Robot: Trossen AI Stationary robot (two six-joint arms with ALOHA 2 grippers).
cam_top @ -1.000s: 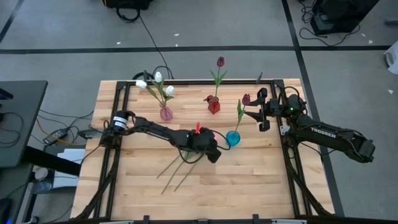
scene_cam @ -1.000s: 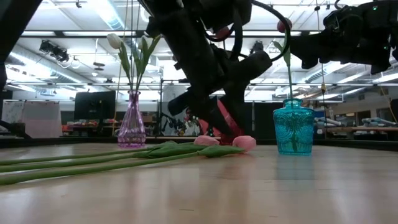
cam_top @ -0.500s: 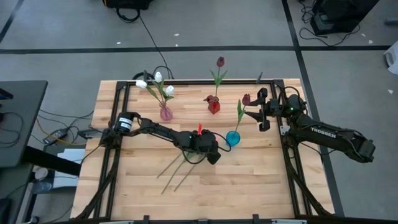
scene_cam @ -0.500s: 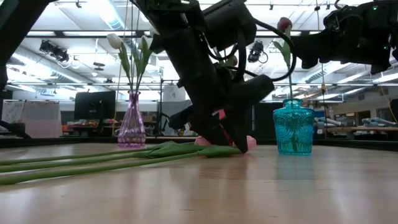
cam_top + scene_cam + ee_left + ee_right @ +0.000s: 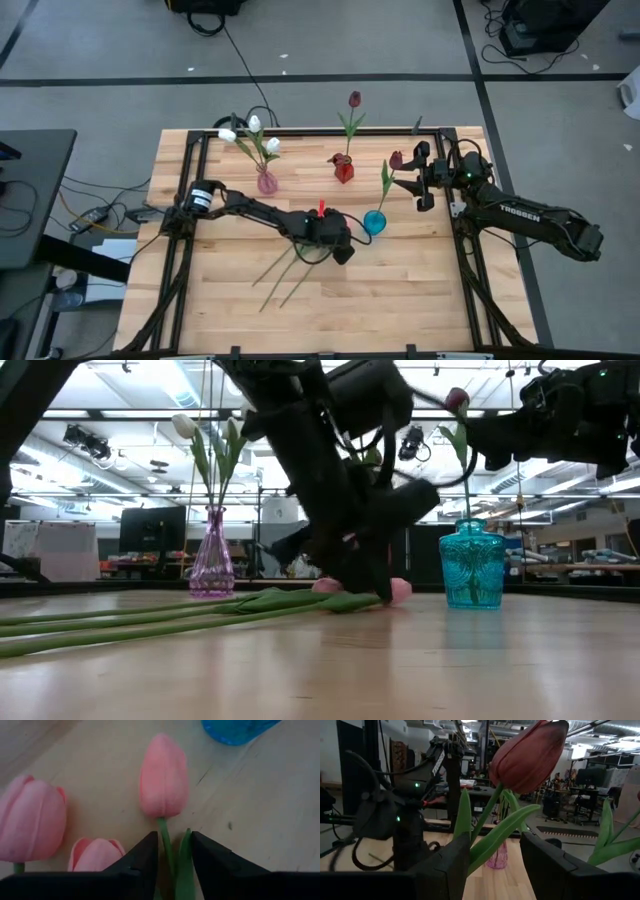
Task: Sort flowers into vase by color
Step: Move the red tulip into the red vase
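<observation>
At table centre, the left gripper is down at the wood, just left of the turquoise vase. The left wrist view shows its two dark fingers spread, one on each side of the green stem of a pink tulip lying flat on the table. The stem and one leaf sit in the gap between the fingers; contact between pads and stem cannot be confirmed. The tulip head lies just ahead of the fingertips, with the base of the turquoise vase just beyond it. Two more pink tulip heads lie beside it on the wood, outside the fingers. In the high view, long green stems run from the gripper toward the front left of the table.

The right gripper is raised at the right side of the table, its fingers spread on either side of the stem of a dark red tulip standing in the turquoise vase. The stem and leaves occupy the gap between the fingers; whether they touch cannot be told.

White tulips stand in the pink vase at rear left. Another dark red tulip stands in the red vase at rear centre.
</observation>
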